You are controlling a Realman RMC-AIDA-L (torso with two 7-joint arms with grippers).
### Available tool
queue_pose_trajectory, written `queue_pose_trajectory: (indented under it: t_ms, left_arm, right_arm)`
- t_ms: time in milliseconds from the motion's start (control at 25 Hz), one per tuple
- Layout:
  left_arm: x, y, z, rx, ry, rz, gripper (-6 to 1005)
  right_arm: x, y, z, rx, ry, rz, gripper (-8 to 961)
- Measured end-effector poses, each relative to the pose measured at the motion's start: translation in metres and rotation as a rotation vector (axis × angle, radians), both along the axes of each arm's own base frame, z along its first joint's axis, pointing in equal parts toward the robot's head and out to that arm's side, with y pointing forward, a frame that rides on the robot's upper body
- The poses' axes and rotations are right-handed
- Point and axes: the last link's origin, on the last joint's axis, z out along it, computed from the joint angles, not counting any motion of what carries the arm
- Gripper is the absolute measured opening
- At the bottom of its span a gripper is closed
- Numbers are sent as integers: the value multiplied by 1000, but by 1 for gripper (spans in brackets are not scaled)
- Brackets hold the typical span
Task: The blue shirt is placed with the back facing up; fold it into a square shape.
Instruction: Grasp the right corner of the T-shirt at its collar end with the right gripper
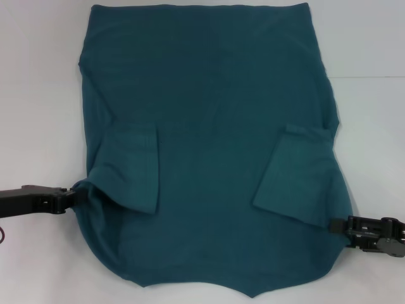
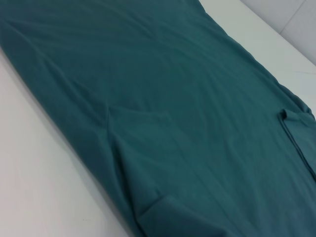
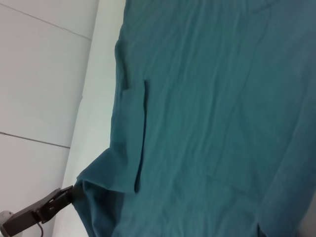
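Sleeves folded in on blue shirt [image 1: 209, 126]; body folds not yet done. Left end effector [image 1: 71, 197] and right end effector [image 1: 340, 225] each pinch a side edge.

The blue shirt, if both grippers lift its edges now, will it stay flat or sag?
The blue shirt probably sags: it already bunches into soft wrinkles where the left gripper holds its edge. The folded-in sleeves would likely flop open. The right gripper sits at the opposite edge, so uneven lifting could skew the cloth.

A lab-like robot test bench — bare white tabletop [image 1: 38, 95], plain pale panelled wall [image 3: 39, 74].
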Motion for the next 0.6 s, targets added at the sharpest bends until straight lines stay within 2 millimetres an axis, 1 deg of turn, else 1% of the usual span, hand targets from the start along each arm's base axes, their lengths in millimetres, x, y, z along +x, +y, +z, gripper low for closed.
queue_pose_trajectory:
  t_ms: [360, 600]
  left_arm:
    - [0, 0, -1, -1, -1, -1, 29]
    - [0, 0, -1, -1, 0, -2, 29]
  right_arm:
    - [3, -1, 1, 8, -11, -1, 829]
    - [5, -4, 1, 11, -16, -5, 571]
